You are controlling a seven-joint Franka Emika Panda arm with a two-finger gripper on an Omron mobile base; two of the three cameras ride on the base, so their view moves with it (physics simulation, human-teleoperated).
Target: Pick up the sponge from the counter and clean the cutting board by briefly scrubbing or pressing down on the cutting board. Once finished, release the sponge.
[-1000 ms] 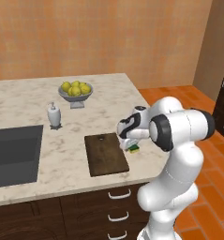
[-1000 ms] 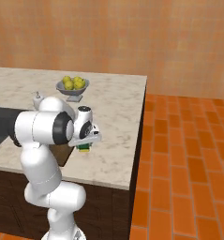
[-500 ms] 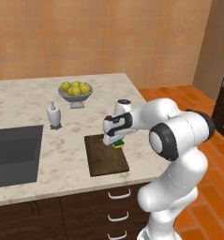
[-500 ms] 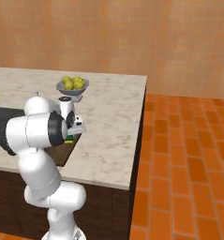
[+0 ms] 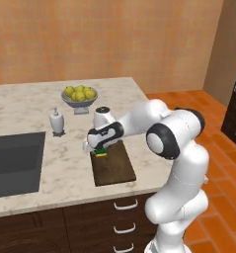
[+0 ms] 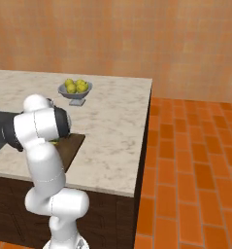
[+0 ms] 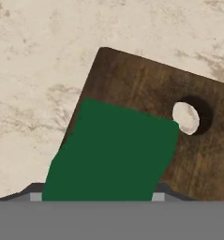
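Note:
The sponge (image 5: 101, 152), green on top and yellow below, is held in my gripper (image 5: 100, 148), which is shut on it. It sits low over the far left end of the dark brown cutting board (image 5: 114, 166), near the corner. In the hand view the green sponge (image 7: 114, 155) leaves the board's corner uncovered, and the cutting board (image 7: 146, 84) shows its small hole (image 7: 186, 117) just right of the sponge. Whether the sponge touches the wood I cannot tell. The beige marbled counter (image 5: 35, 106) lies all around. In the right base view my arm hides the gripper above the cutting board (image 6: 72, 146).
A grey bowl of lemons (image 5: 80, 97) stands behind the board, and a white soap dispenser (image 5: 57, 122) is to its left. The dark sink basin (image 5: 13, 163) takes up the left of the counter. The counter's right edge (image 6: 145, 126) drops to the brick floor.
My arm has swung left from beside the board's right edge, carrying the sponge across to the board's far left end. The jaws have closed slightly on the sponge.

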